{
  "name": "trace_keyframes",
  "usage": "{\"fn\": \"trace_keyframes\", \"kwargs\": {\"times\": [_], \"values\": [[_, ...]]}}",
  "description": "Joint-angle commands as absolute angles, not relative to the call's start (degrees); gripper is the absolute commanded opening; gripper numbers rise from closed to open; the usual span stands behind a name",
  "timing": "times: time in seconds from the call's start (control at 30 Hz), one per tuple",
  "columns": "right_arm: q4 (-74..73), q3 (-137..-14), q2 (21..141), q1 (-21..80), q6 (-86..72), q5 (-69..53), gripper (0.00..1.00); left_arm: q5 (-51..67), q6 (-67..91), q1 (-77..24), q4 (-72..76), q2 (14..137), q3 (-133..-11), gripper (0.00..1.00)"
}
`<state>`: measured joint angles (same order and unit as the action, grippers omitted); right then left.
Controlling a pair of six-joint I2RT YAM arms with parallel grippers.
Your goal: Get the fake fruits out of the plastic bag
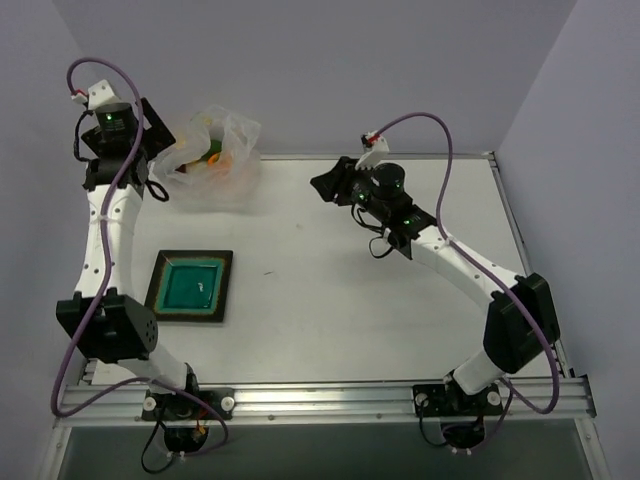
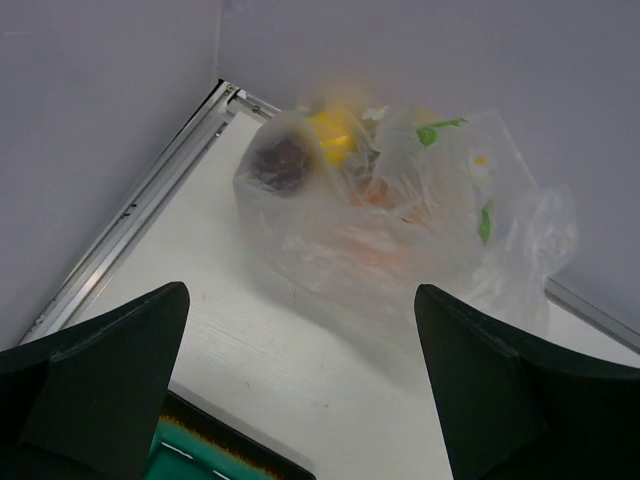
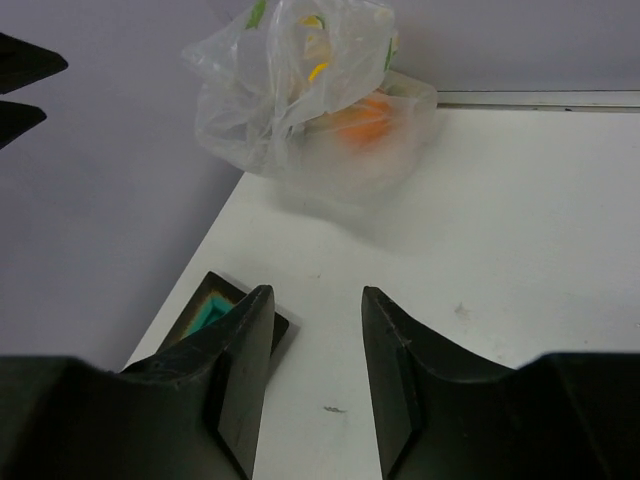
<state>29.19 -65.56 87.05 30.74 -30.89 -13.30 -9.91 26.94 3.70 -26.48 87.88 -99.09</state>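
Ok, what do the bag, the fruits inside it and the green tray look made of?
The plastic bag looks like thin translucent film: crinkled, with the contents showing through blurred. The fake fruits seem smooth plastic, but the film hides their finish. The green tray looks glazed ceramic or glossy plastic: light glints on it, rim dark.

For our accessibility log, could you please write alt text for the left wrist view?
A translucent plastic bag lies on the white table, a yellow fruit and a dark red fruit showing through. The open left gripper frames the bottom, near a green tray.
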Motion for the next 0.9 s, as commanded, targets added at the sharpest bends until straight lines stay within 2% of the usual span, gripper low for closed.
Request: {"fn": "trace_keyframes", "kwargs": {"times": [0.0,0.13,0.17,0.23,0.3,0.37,0.47,0.67,0.87], "values": [[28.1,-71.4,90.0,32.5,-27.0,-11.7,0.38,-5.8,25.1,7.3,-24.4,93.0,-103.3,0.94],[25.4,-78.4,97.0,35.0,-24.1,-11.9,0.48,3.5,23.3,8.8,-15.0,97.3,-102.2,0.94],[24.6,-79.9,98.5,35.2,-23.5,-12.1,0.55,5.9,22.8,9.1,-14.2,99.8,-102.9,0.94],[24.1,-84.0,102.3,35.9,-23.1,-13.4,0.61,13.8,22.7,9.1,-11.0,102.0,-104.5,0.94],[23.6,-86.6,104.7,36.2,-22.9,-13.8,0.73,18.8,23.4,9.1,-7.4,104.0,-104.5,0.94],[23.0,-90.9,108.4,36.3,-22.9,-14.7,0.84,20.9,23.8,9.2,-5.7,105.5,-104.3,0.94],[21.4,-98.2,114.3,36.6,-22.3,-17.0,0.92,22.9,24.0,9.7,-5.2,107.4,-105.0,0.94],[20.2,-115.6,128.4,37.6,-23.3,-20.5,0.98,24.9,23.6,10.4,-5.5,111.9,-107.0,0.94],[22.8,-134.5,145.0,38.3,-28.3,-16.7,1.0,26.6,26.5,10.4,-4.0,114.2,-107.8,0.94]]}}
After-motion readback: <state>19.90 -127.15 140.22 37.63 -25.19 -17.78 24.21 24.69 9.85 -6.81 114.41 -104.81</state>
